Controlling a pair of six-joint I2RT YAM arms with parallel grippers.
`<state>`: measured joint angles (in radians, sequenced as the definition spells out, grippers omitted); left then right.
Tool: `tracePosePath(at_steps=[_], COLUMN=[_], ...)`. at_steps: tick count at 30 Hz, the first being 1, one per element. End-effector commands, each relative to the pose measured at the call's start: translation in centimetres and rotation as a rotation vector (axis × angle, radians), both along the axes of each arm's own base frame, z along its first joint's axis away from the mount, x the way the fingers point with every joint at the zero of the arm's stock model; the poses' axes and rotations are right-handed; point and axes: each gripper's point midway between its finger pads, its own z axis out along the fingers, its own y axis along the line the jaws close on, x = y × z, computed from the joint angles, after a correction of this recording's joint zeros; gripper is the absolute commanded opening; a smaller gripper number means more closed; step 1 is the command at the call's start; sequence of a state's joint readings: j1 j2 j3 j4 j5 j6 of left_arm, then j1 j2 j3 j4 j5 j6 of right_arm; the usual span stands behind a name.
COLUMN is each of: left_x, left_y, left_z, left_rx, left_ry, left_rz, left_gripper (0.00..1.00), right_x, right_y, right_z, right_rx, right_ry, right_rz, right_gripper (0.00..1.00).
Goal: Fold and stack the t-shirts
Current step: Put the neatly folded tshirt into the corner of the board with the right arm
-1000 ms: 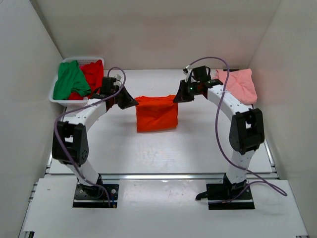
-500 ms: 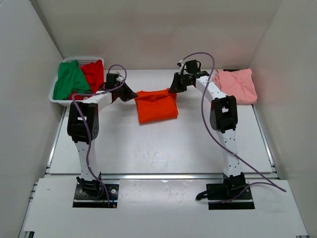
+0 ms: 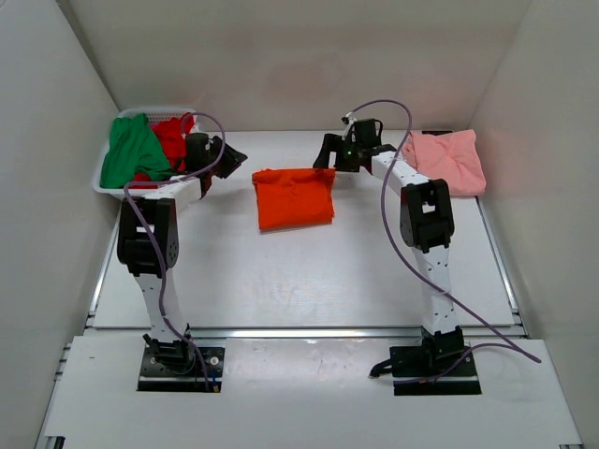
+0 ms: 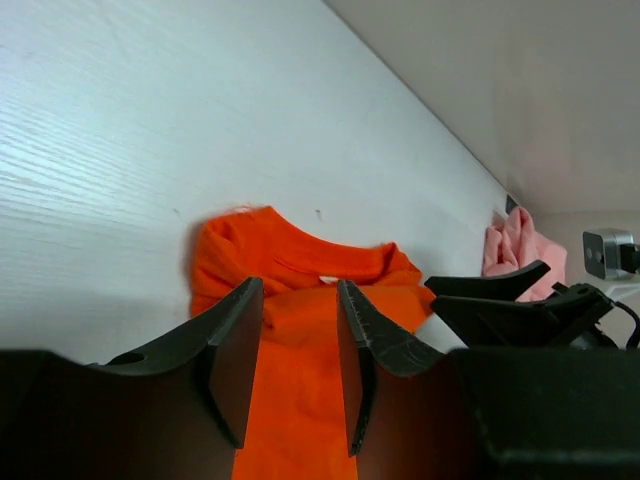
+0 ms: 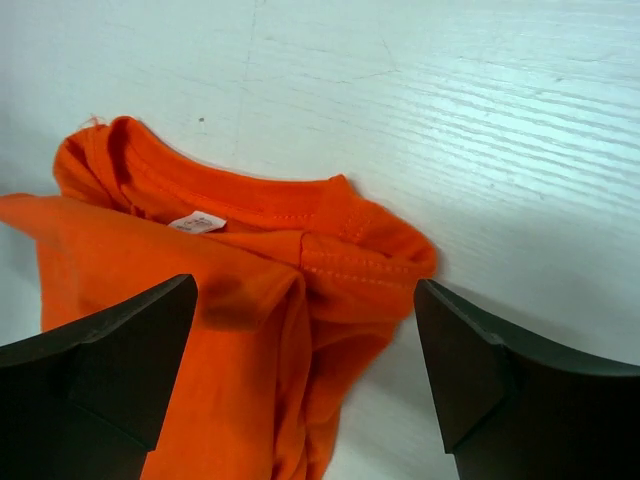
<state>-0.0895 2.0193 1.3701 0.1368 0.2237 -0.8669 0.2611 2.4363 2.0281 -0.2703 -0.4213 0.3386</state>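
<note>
The orange t-shirt [image 3: 293, 196] lies folded on the table between my two grippers, collar toward the back wall. My left gripper [image 3: 231, 159] hangs just left of its back corner, open, with nothing between the fingers; through the gap I see the orange cloth [image 4: 300, 260] lying beyond. At the shirt's back right corner my right gripper [image 3: 324, 155] stands wide open over the collar [image 5: 250, 215], holding nothing. The pink t-shirt [image 3: 449, 159] lies folded at the back right. The green t-shirt [image 3: 131, 150] and the red t-shirt [image 3: 175, 137] sit crumpled in the basket.
The white plastic basket [image 3: 106, 183] stands at the back left against the side wall. White walls close in the table at the left, the right and the back. The right arm's purple cable [image 3: 393, 108] loops above the pink shirt.
Both grippers carried the orange shirt toward the back, then opened and let go of its corners. The shirt now lies flat and a little further back.
</note>
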Motion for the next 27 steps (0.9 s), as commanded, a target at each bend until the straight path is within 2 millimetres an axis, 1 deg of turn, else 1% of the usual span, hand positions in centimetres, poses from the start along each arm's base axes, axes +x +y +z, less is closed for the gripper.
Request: tracePosePath(at_steps=[1,2,4,5,6,7,8,9,10,11,12,13,14,15,16,17,18,19,20,21,22,23,24,25,26,27], left_x=[-1.3,-1.9,-3.5,-3.9,-4.3,-4.6,-5.0,-5.0,-5.0,-5.2,-5.2,-4.4,-4.8,-4.8,-4.1,-4.8,-4.2,-4.6,-4.5,-4.5,-4.6,-4.9,-4.6,-4.8,-5.0,-4.9], left_y=[-1.8,-2.5,-4.5,-5.4,-6.3,-7.4,-8.1,-8.9,-9.9,-10.4,-11.2,-11.1,-11.4,-11.5,-11.1,-11.5,-11.0,-11.4,-11.5,-11.3,-11.5,-11.4,-11.6,-11.7,-11.8,-11.8], left_z=[7.0,7.0,6.1,6.0,5.1,3.9,2.8,2.2,1.0,-0.1,-1.0,-1.2,-3.4,-4.8,-5.6,-6.6,-7.1,-7.9,-8.4,-8.6,-9.0,-9.3,-8.9,-9.3,-9.8,-9.5], left_rx=[0.035,0.028,-0.008,-0.015,-0.024,-0.031,-0.026,-0.044,-0.057,-0.057,-0.052,-0.038,-0.027,-0.020,-0.025,-0.027,-0.034,-0.047,-0.055,-0.058,-0.057,-0.065,-0.067,-0.066,-0.067,-0.066], left_ry=[-0.169,-0.163,-0.138,-0.139,-0.120,-0.087,-0.058,-0.038,-0.006,0.024,0.056,0.061,0.130,0.174,0.201,0.245,0.257,0.288,0.297,0.301,0.309,0.322,0.306,0.310,0.324,0.318], left_rz=[-0.085,-0.108,-0.190,-0.213,-0.241,-0.273,-0.297,-0.326,-0.338,-0.346,-0.355,-0.341,-0.339,-0.339,-0.327,-0.334,-0.324,-0.331,-0.333,-0.334,-0.337,-0.335,-0.337,-0.339,-0.340,-0.342], left_gripper=[0.46,0.46,0.45,0.46,0.46,0.45,0.45,0.46,0.45,0.45,0.44,0.44,0.44,0.45,0.44,0.43,0.43,0.43,0.42,0.42,0.42,0.42,0.42,0.42,0.41,0.41], right_x=[1.6,1.1,-0.1,-1.1,-1.4,-2.6,-3.4,-4.0,-4.7,-4.8,-5.5,-5.9,-6.2,-5.9,-6.3,-6.2,-5.9,-6.3,-6.5,-6.7,-6.9,-6.9,-7.5,-7.7,-7.8,-7.9], right_y=[-1.3,-1.2,-1.6,-1.7,-1.7,-1.5,-1.5,-0.9,-1.2,-1.5,-1.0,-0.7,-0.6,-0.3,-0.1,0.4,0.9,0.7,1.1,1.6,1.9,1.8,2.1,1.8,2.2,2.0], right_z=[9.3,10.3,9.6,8.8,9.7,9.1,7.6,7.6,6.3,5.8,4.6,4.0,3.2,3.0,1.7,2.0,1.2,-0.9,-1.8,-1.8,-2.4,-3.2,-3.5,-4.2,-4.3,-4.1], right_rx=[0.029,0.033,0.028,0.026,0.041,0.048,0.036,0.032,-0.002,-0.022,-0.048,-0.061,-0.078,-0.075,-0.090,-0.099,-0.112,-0.148,-0.166,-0.180,-0.196,-0.219,-0.227,-0.239,-0.229,-0.223], right_ry=[-0.230,-0.243,-0.218,-0.193,-0.204,-0.170,-0.126,-0.126,-0.089,-0.081,-0.050,-0.026,-0.006,0.000,0.037,0.041,0.061,0.120,0.156,0.183,0.224,0.241,0.262,0.274,0.286,0.289], right_rz=[-0.044,-0.035,-0.039,-0.032,-0.031,-0.022,-0.022,-0.005,-0.022,-0.022,-0.016,-0.019,-0.014,-0.019,-0.008,-0.002,0.001,-0.008,0.008,0.018,0.016,0.002,0.006,-0.005,-0.014,-0.014], right_gripper=[0.88,0.91,0.95,0.99,1.00,0.99,0.99,0.99,0.99,0.99,0.99,0.99,0.99,0.99,0.99,0.99,0.99,0.99,0.99,0.99,0.99,0.99,0.99,0.99,0.98,0.97])
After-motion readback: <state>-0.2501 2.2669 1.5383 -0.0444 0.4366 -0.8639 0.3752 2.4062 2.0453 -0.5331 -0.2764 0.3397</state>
